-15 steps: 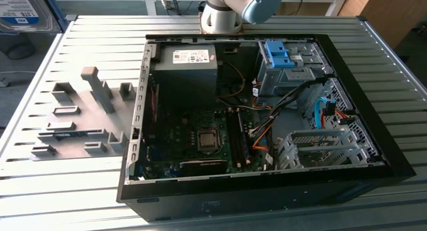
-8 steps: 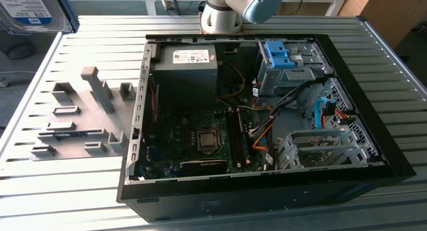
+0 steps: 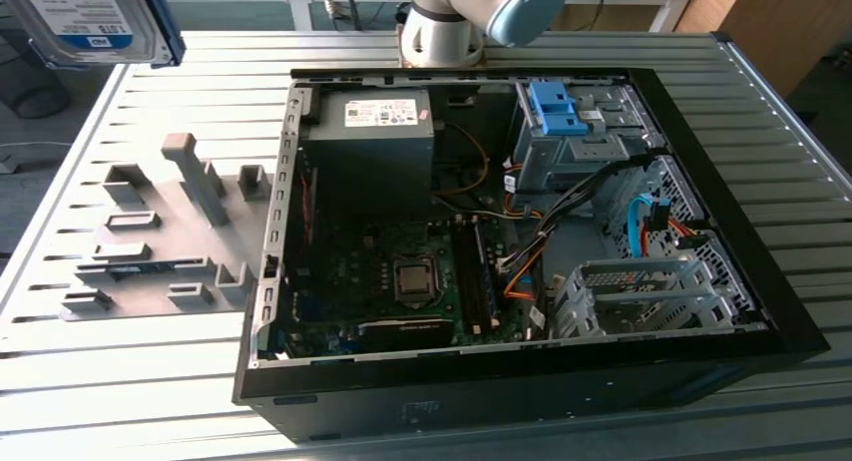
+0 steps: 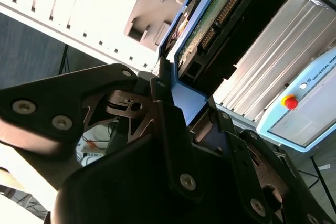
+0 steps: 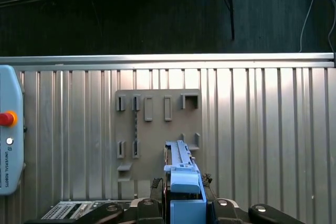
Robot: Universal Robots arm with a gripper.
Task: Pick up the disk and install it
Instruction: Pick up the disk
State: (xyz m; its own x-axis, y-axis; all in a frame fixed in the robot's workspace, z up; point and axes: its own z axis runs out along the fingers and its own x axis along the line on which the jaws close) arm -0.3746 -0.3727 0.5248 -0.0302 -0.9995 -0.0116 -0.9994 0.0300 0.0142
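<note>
The disk (image 3: 91, 22) hangs in the air at the exterior view's upper left corner, label side facing the camera, with the blue frame along its edge. The picture's top and left borders cut it off, so what grips it there is out of frame. In the second wrist view the disk (image 4: 210, 19) shows its green circuit-board side, and the hand (image 4: 189, 103) is closed on the blue frame, one black finger (image 4: 164, 109) pressed on each side. The finger tips themselves are hard to make out against the frame. In the first wrist view the disk (image 5: 181, 174) is seen edge-on, held by the hand (image 5: 184, 208) at the picture's lower border.

Beneath it lies a grey plate of holders (image 5: 157, 124) on the slatted tabletop (image 5: 262, 129) — the same plate (image 3: 160, 231) sits at the exterior view's left, just beside the open computer case (image 3: 520, 231). The disk is well apart from the case. Inside, a blue bracket (image 3: 553, 107) tops a drive cage at the far corner. A pendant with a red button (image 4: 299, 108) rests on the tabletop, partly cut off in both wrist views.
</note>
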